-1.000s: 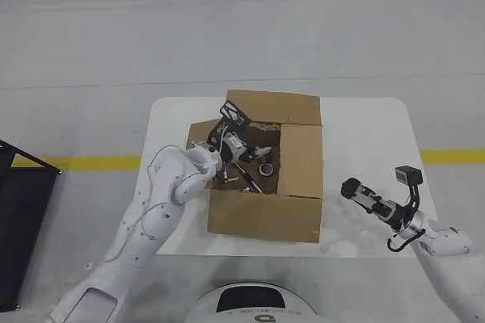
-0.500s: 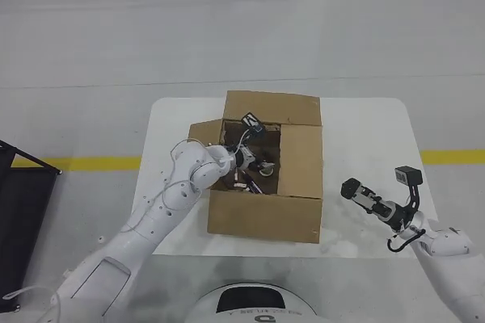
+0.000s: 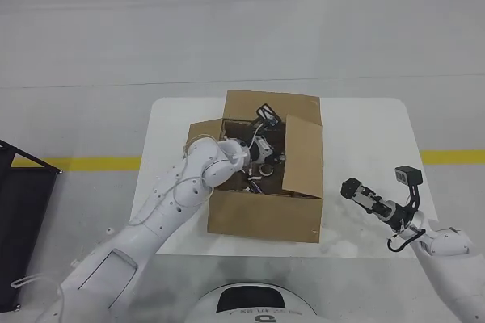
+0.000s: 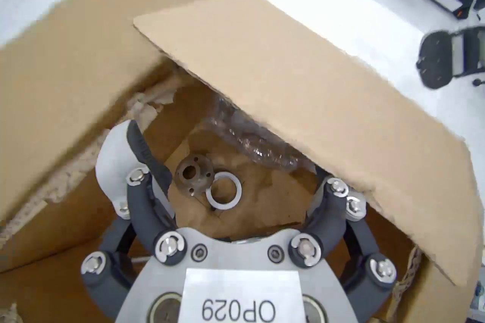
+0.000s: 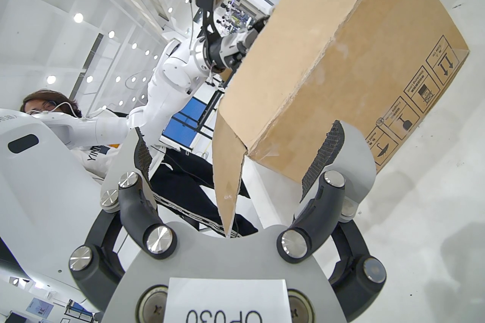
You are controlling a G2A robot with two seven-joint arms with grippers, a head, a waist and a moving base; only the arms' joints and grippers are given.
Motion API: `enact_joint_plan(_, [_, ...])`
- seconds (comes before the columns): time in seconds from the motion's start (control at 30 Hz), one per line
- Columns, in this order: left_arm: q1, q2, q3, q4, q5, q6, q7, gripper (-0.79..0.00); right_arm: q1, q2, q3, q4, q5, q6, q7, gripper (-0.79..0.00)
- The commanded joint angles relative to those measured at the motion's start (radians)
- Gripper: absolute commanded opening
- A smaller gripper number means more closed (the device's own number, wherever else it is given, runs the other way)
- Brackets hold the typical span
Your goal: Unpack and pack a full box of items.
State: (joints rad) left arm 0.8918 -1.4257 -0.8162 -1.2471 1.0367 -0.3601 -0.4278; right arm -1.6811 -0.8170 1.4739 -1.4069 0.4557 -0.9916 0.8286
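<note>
The brown cardboard box stands open in the middle of the white table. My left gripper is down inside it, open, with nothing between its fingers; one finger is tucked under the box's right flap. Beyond the fingertips, on the box floor, lie a dark metal hub, a white ring and a crumpled clear plastic bag. My right gripper hovers to the right of the box, open and empty, facing its side wall.
Bare tabletop lies right of the box around the right gripper and along the front edge. A yellow floor line runs under the table. A dark rack stands on the floor at far left.
My left gripper has moved rightwards inside the box, up against the right flap, which now tilts up. The right arm has not moved.
</note>
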Motion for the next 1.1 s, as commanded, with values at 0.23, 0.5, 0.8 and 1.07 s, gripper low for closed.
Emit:
enact_joint_plan(0.23, [-0.034,-0.014,0.034,-0.047,0.055,0.021,-0.002,0.0,0.0,0.0,0.0,0.0,0.0,0.0,0.0,0.0])
enact_joint_plan(0.5, [-0.149,-0.088,0.156,0.047,0.005,0.061,0.028,0.0,-0.008,0.0,0.022,0.016,0.011,-0.001,-0.041,0.0])
enact_joint_plan(0.8, [-0.256,-0.188,0.277,0.236,-0.053,0.073,0.079,0.0,-0.207,-0.003,0.326,-0.22,0.203,-0.021,-0.021,0.0])
enact_joint_plan(1.07, [-0.32,-0.275,0.348,0.398,-0.078,0.056,0.131,0.0,-0.274,0.002,0.35,-0.393,0.078,-0.018,-0.018,0.0])
